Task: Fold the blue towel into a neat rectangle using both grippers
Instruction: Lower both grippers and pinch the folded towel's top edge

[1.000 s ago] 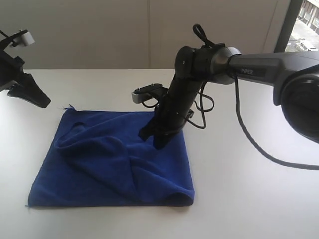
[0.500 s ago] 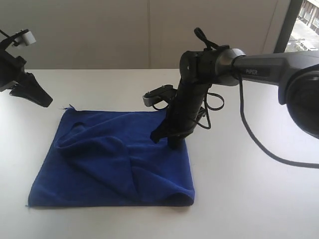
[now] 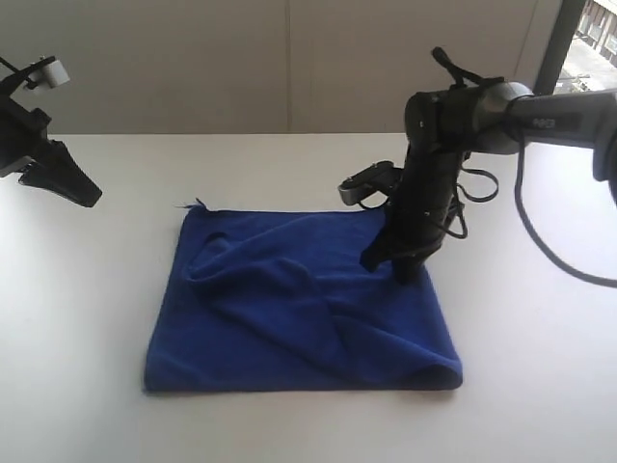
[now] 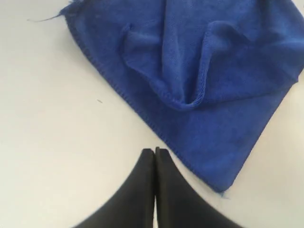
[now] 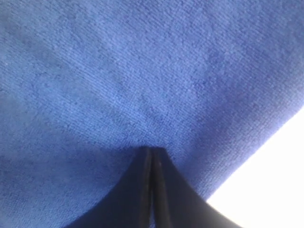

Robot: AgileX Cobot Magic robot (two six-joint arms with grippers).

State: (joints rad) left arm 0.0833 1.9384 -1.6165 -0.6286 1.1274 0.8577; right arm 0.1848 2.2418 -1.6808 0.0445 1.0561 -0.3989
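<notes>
**Mia:** What is closest to us?

**Tom:** A strip of white bench (image 3: 289, 429). Then comes the near edge of the blue towel (image 3: 289, 318). That edge runs straight, but its right corner curls up in a little hump.

**Mia:** Is the towel flat?

**Tom:** No. It lies in the middle of the bench with soft folds across it. There is wide open bench to its left and right.

**Mia:** Where is the right end effector (image 3: 397, 272)?

**Tom:** Farther back, just inside the towel's right edge, near the far corner. Its fingers are pressed together, with the tips down on the cloth.

**Mia:** And the far edge?

**Tom:** It is straight, with a loose thread (image 3: 193, 204) at the left corner.

**Mia:** And the left end effector (image 3: 85, 196)?

**Tom:** It is far back on the left, over open bench, well apart from the towel. Its fingers are pressed together too, with nothing in them.
</notes>
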